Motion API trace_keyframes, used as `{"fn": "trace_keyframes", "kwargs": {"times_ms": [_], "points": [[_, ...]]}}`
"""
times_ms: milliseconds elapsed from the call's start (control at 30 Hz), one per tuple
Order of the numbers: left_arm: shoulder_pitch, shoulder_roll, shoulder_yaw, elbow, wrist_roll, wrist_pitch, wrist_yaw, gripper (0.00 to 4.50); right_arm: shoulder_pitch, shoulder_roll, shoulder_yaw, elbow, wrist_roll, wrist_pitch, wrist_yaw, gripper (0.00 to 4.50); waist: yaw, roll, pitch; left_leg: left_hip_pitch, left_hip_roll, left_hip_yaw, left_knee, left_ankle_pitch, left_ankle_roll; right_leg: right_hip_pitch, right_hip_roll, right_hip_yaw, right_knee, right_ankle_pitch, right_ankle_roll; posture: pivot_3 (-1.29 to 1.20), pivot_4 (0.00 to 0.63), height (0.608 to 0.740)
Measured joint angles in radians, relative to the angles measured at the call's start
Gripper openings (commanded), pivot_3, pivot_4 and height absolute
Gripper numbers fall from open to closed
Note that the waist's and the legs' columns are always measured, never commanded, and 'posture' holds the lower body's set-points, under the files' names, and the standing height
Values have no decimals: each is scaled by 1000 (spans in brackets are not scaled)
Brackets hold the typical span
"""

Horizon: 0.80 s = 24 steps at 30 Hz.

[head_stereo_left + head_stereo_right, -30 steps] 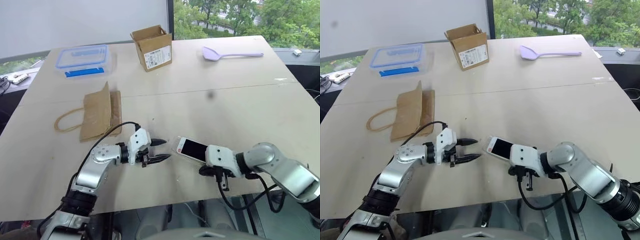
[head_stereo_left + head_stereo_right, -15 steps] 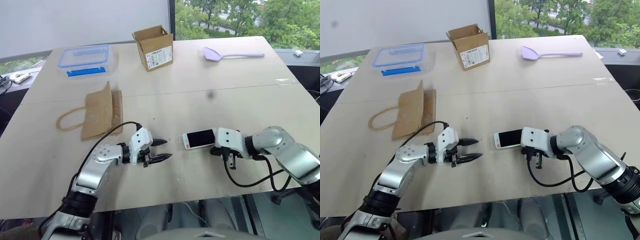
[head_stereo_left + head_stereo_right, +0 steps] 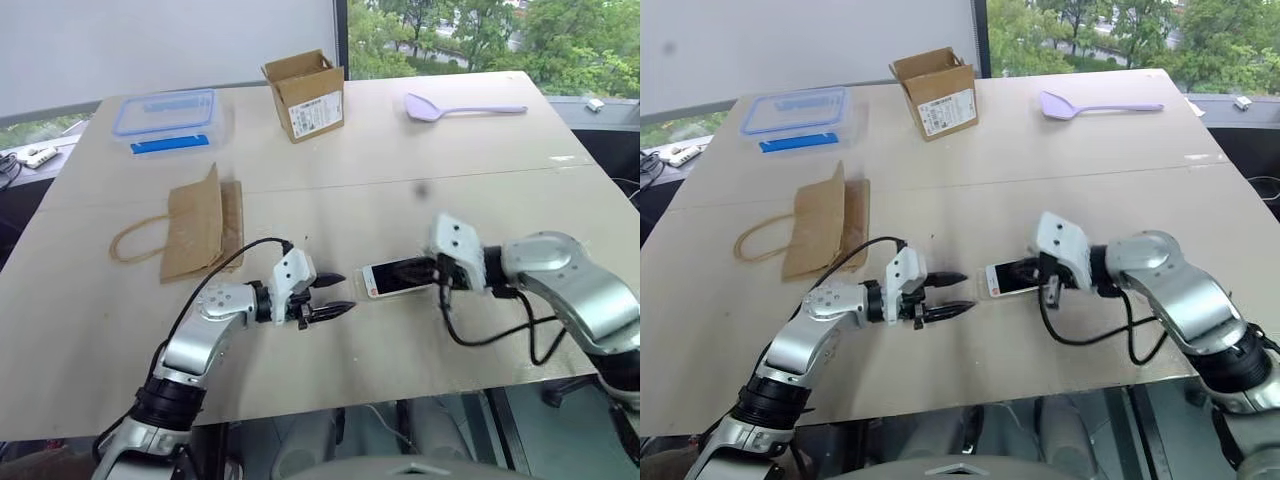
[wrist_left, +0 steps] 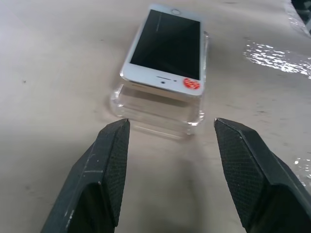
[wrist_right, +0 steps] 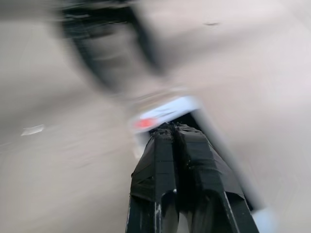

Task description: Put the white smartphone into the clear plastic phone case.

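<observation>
My left gripper [image 4: 167, 128] is spread and empty, just short of the white smartphone [image 4: 166, 48], which sits tilted atop the clear plastic phone case [image 4: 158, 104], not seated. My right gripper [image 5: 176, 130] is clenched, fingers moving above the phone; motion blurs the view. I count one phone, one case, nearly invisible against the table [image 3: 400, 190].

Glossy glass-fronted white smartphone [image 4: 166, 47] on clear plastic phone case [image 4: 158, 106]; table [image 3: 400, 150] looks matt wood.
</observation>
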Motion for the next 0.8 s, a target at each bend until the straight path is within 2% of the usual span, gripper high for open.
{"fn": "trace_keyframes", "kwargs": {"times_ms": [133, 300, 533, 800], "points": [[9, 0, -2, 0, 2, -1, 6, 2780, -43, 64, 99, 119, -75, -37, -8, 0, -2, 0, 0, -1, 0, 1, 0, 0, 0, -2, 0, 1, 0, 0, 0, 0, 150, 740], [16, -1, -2, 4, 9, -16, 7, 2780, -102, 98, 147, 204, -136, -85, 5, 0, -3, 0, 0, -1, 0, 1, 0, 0, 0, -2, 0, 1, 0, 0, 0, 0, 150, 740], [27, -5, -2, 8, 11, -20, 18, 2780, -114, 76, 190, 179, -157, -82, 80, 0, -2, 0, 0, 0, 0, 1, 0, 0, 0, -1, 0, 1, 0, 0, 0, 0, 150, 740], [27, -7, -2, 8, 11, -12, 28, 2780, -118, 82, 257, 169, -252, -117, 83, 0, -3, -2, -5, 4, 0, 1, 0, 0, 0, 3, 1, 1, 2, 0, 0, 0, 150, 740]]}}
